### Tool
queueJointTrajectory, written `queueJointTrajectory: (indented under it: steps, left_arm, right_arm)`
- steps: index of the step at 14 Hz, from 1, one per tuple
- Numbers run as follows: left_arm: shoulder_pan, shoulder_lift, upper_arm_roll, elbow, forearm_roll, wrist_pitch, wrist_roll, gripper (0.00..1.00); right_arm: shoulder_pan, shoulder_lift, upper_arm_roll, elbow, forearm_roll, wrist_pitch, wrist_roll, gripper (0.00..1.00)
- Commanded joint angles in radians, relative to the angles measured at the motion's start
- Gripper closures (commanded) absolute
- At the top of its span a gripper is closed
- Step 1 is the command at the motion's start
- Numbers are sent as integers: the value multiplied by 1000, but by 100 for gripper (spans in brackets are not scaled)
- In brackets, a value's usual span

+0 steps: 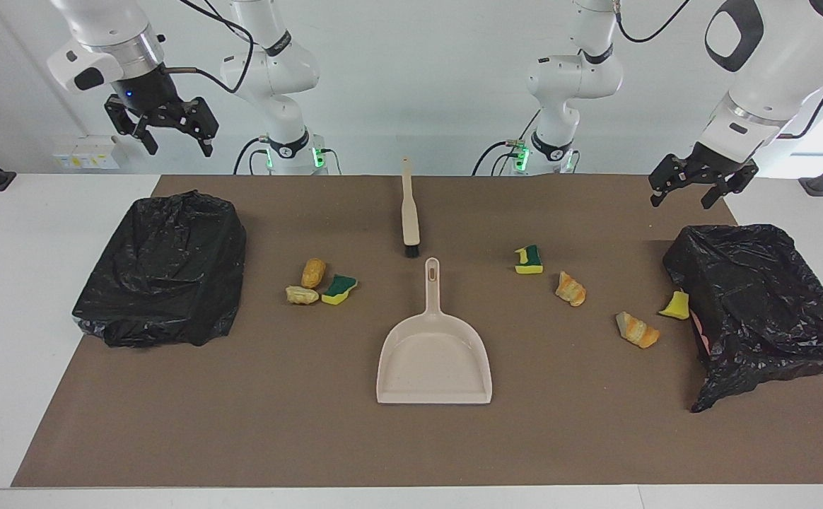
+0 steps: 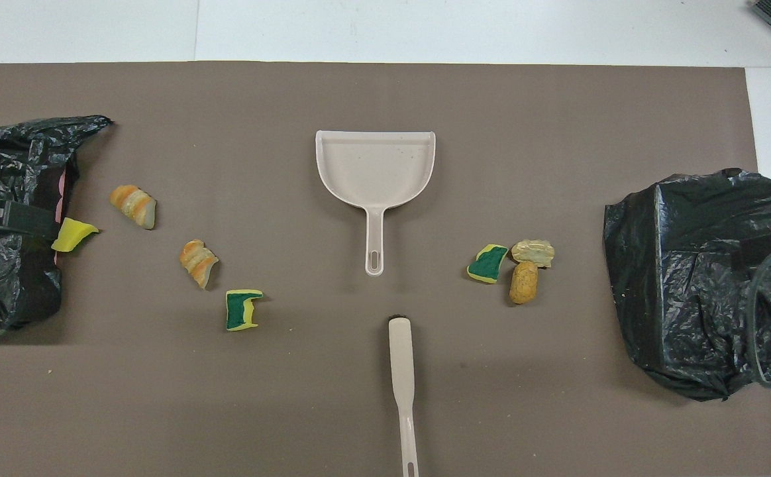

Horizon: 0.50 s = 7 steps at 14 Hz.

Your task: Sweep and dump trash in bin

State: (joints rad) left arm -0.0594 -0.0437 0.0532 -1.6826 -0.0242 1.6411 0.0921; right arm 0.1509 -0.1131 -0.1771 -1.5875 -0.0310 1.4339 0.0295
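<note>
Brown mat (image 1: 242, 438) on a white counter (image 1: 1, 283) — catalogue of what lies on it.

Dustpan (image 1: 434, 357), beige, flat at the middle of the mat, handle toward my bases, open mouth away from them.

Brush (image 1: 409, 212), beige handle with dark bristles, lying nearer to me than the dustpan, bristle end just short of the dustpan handle's tip, not touching.

Trash, toward my right arm's end: a tan lump (image 1: 313, 272), a paler lump (image 1: 302, 295) and a green-backed sponge chunk (image 1: 339, 288), clustered close together.

Trash, toward my left arm's end: a green-and-yellow sponge chunk (image 1: 529, 259), two orange-striped bread lumps (image 1: 570, 288) (image 1: 637, 330), and a yellow scrap (image 1: 676, 305) right against the bin there. All seven pieces lie on the mat, none in the dustpan.

Bins: one black-bagged bin (image 1: 164, 268) at my right arm's end, a second black-bagged bin (image 1: 758, 304) at my left arm's end, its liner trailing onto the mat.

My right gripper (image 1: 171, 134) — jaws spread wide, holding nothing, up in the air above the first bin's end of the counter.

My left gripper (image 1: 691, 187) — jaws spread, holding nothing, hanging above the mat's corner by the second bin.

View notes: the facing view shows both grippers whole; the overhead view shows only a dark sliver of each gripper at its side edges, over the bins, and shows a pink strip where the second bin's liner gapes.
</note>
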Motion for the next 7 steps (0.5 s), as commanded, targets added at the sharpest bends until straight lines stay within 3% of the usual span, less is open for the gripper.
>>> queueJointTrajectory:
  steps: [1, 7]
  left_arm:
    - [-2, -25, -1, -23, 12, -3, 5, 0]
    - [-8, -31, -3, -40, 1, 8, 3, 0]
  right_arm:
    - [2, -26, -4, -29, 14, -3, -26, 0]
    - [1, -27, -1, -29, 14, -4, -28, 0]
